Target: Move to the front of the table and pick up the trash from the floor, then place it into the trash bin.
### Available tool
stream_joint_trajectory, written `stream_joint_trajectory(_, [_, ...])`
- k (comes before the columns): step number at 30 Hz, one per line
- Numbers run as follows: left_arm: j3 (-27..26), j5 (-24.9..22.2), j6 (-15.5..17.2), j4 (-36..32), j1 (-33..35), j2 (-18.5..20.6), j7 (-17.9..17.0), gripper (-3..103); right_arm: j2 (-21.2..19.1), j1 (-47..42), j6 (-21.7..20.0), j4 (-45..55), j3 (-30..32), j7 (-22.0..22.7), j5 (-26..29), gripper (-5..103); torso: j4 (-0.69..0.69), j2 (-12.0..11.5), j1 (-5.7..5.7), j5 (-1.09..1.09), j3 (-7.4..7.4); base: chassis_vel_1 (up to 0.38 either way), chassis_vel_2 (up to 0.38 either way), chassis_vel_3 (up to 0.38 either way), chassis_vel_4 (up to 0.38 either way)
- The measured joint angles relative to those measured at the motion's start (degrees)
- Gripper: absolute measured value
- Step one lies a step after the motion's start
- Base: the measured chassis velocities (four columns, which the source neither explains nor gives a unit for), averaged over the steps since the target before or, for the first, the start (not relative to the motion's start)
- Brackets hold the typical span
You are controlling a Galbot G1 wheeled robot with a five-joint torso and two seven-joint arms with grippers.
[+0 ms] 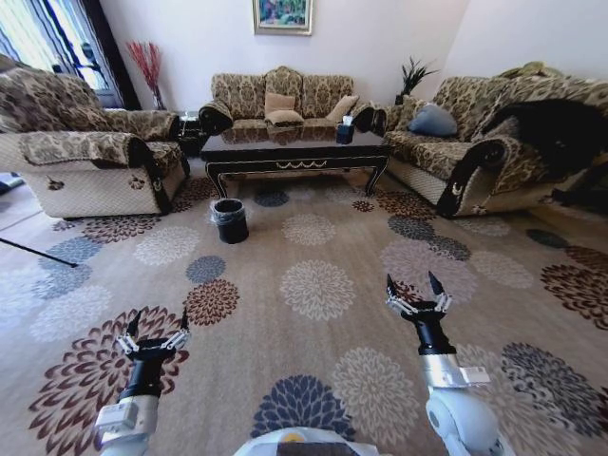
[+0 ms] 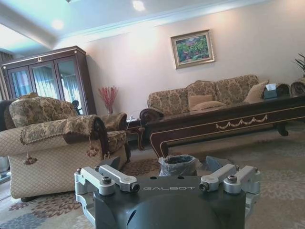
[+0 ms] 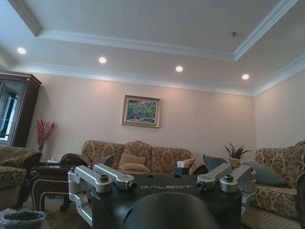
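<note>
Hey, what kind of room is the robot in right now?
Most likely a home living room: patterned fabric sofas surround a long glossy dark wood coffee table on a floral carpet, with a framed painting on the wall.

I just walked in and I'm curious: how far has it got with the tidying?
Barely begun. The robot faces the coffee table from well back across the carpet. Both arms are held out low in front, left claw and right claw open and holding nothing. The trash bin stands before the table's left end. Driving up, picking up litter and binning it all remain.
</note>
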Motion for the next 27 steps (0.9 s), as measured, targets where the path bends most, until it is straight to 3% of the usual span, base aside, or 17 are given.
stream_joint_trajectory(27, [0.0, 0.0, 0.0, 0.0, 0.0, 0.0, 0.0, 100, 0.0, 0.0, 0.0, 0.0, 0.0, 0.0, 0.0, 100, 0.00, 6.3, 1.68, 0.00, 4.64, 0.000, 0.000, 0.000, 0.000])
